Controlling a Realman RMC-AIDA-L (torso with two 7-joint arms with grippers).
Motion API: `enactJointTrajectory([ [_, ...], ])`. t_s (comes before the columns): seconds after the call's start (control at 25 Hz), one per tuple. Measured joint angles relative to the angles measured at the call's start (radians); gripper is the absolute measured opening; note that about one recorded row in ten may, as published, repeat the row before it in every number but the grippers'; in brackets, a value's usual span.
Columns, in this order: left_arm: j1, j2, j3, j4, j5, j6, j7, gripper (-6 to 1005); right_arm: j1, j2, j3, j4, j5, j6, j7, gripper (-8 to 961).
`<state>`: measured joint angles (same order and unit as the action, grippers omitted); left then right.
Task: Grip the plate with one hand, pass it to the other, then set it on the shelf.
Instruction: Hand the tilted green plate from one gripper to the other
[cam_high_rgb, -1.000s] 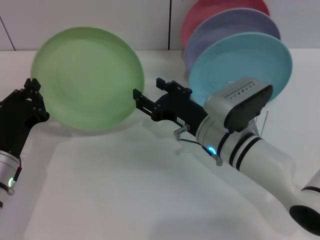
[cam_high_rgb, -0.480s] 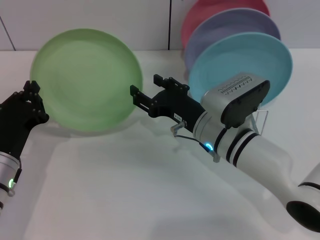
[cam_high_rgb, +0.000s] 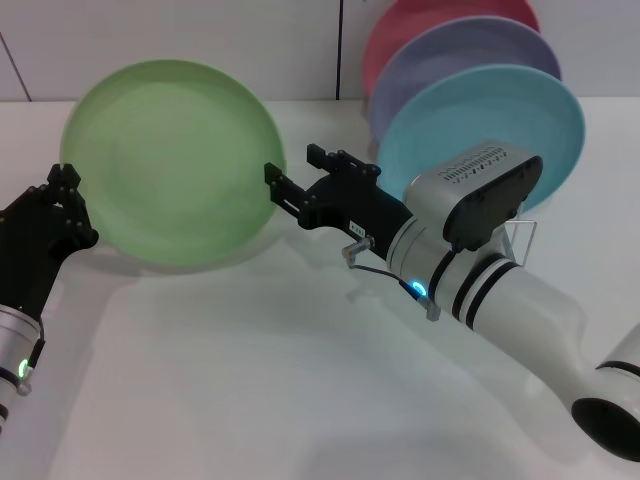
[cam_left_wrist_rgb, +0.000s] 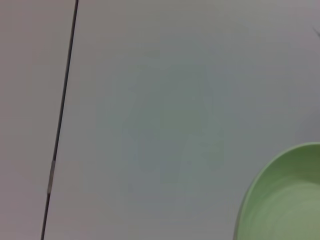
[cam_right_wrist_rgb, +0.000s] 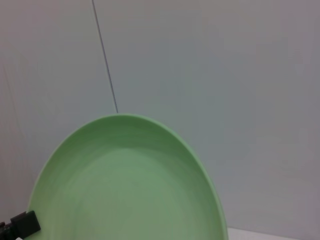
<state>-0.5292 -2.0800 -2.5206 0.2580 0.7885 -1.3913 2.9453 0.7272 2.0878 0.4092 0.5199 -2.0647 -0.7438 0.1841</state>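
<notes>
A white tabletop (cam_high_rgb: 250, 380) runs back to a pale panelled wall, and I work above it with both arms. My left gripper (cam_high_rgb: 62, 205) pinches the near-left rim of the green plate (cam_high_rgb: 172, 160), holding it tilted up on edge and clear of the table. My right gripper (cam_high_rgb: 292, 188) sits at the plate's opposite rim, its fingers spread, one ahead of the edge and one behind it as far as I can judge; I cannot tell whether either finger touches the rim.

So the first grip is done, and I judge the hand-over to be in hand: the right fingers have yet to close and the left has yet to let go. After that the plate goes to the wire rack (cam_high_rgb: 522, 238), of which I see only a thin silver loop past my right arm.

That rack already holds three plates standing on edge: a sky-blue plate (cam_high_rgb: 530, 115) nearest me, a lavender plate (cam_high_rgb: 450, 50) behind it, and a pink plate (cam_high_rgb: 420, 15) at the back. Which slot is free I cannot see.
</notes>
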Motion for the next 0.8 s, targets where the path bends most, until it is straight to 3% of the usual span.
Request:
enactJointTrajectory([
  [0.44,0.0,0.0,0.0,0.011,0.006,-0.003,0.0,31,-0.001,0.0,0.0,0.0,0.0,0.0,0.0,472],
  [0.8,0.0,0.0,0.0,0.013,0.006,0.0,0.0,30,0.0,0.001,0.01,0.002,0.0,-0.001,0.0,416],
])
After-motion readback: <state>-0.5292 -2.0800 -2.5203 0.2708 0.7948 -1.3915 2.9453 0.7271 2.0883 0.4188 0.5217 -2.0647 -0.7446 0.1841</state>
